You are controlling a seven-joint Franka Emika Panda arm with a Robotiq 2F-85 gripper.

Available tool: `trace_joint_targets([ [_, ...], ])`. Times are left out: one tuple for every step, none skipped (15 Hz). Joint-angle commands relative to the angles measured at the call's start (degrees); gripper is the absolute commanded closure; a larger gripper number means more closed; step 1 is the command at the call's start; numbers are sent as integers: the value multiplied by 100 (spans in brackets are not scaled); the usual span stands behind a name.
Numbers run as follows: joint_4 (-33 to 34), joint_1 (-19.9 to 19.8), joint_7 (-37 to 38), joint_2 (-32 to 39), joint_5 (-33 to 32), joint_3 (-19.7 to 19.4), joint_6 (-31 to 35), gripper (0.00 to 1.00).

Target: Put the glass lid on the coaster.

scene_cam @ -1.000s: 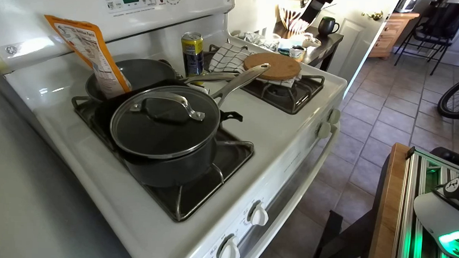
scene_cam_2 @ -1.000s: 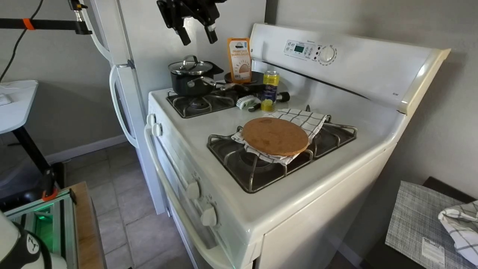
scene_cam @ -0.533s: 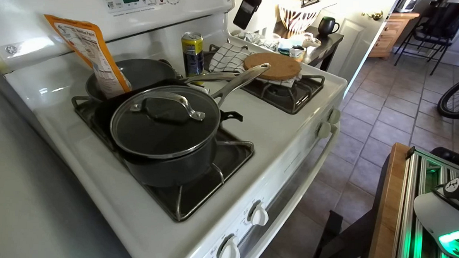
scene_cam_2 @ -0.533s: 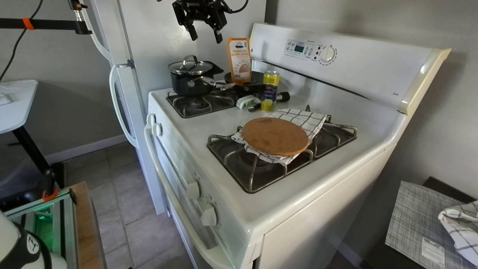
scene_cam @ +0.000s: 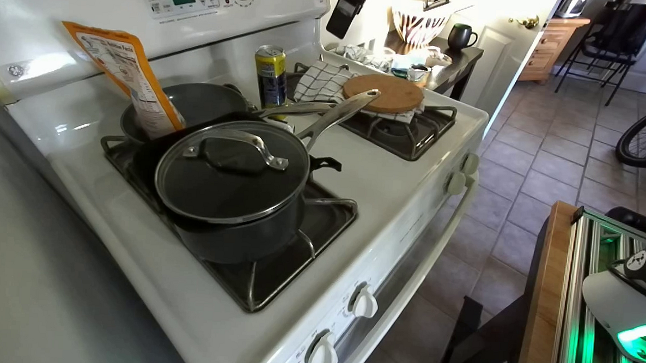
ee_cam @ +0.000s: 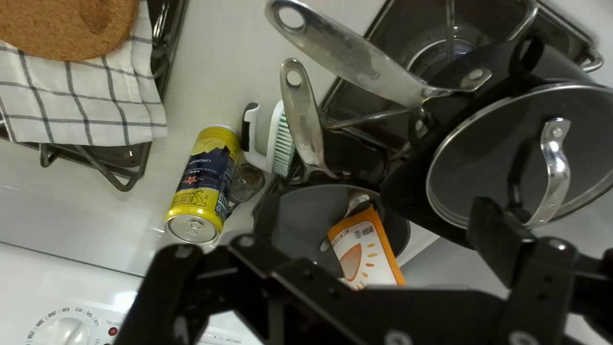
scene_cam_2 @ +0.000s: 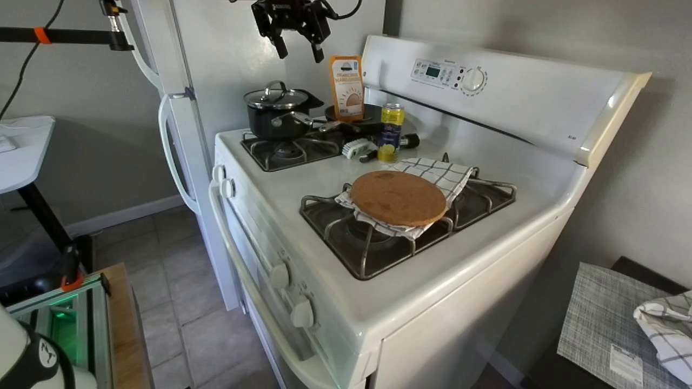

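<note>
Both black fingers (scene_cam_2: pixel 317 53) of your gripper (scene_cam_2: pixel 300 53) stand wide apart and point downward in an exterior view, with the white fridge (scene_cam_2: pixel 227 59) showing through the gap. Lower down you have the round clear glass lid (scene_cam_2: pixel 275 99), with its metal rim and silver loop handle, sitting on the deep black saucepan (scene_cam_2: pixel 262 123). Your fingertips are higher than that handle and off to the picture's right of it, apart from the lid; their depth relative to it you cannot tell from that angle.

Through the wrist camera you see the lid toward the right edge, to one side of the gap. One fingertip crosses in front of its rim there, near the lower end of the handle. Between the gripper's two sides you see part of the dark grey frying pan (ee_cam: pixel 306 215) and the orange and white packet (ee_cam: pixel 366 254) standing tilted in it.

Your round, flat, tan cork coaster (scene_cam_2: pixel 399 198) lies well apart from the lid, on a white towel with dark checks (scene_cam_2: pixel 451 175) over a black burner grate (scene_cam_2: pixel 366 248). Between the frying pan and that towel you have an upright yellow and dark blue drinks can (scene_cam_2: pixel 390 132).
</note>
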Motion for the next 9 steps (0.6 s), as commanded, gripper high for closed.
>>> trace_joint_targets([
  [274,81,375,427,137,203,175,0],
  [348,119,501,539,249,252,175,0],
  [421,121,799,641,221,365,140,0],
  [468,170,818,765,330,399,235,0],
  [554,225,922,883,485,444,211,0],
  [623,257,1012,990,570,488,203,0],
  [621,300,1090,1056,678,535,276,0],
  [683,314,1136,1148,714,565,302,0],
  [740,333,1130,1251,684,601,317,0],
])
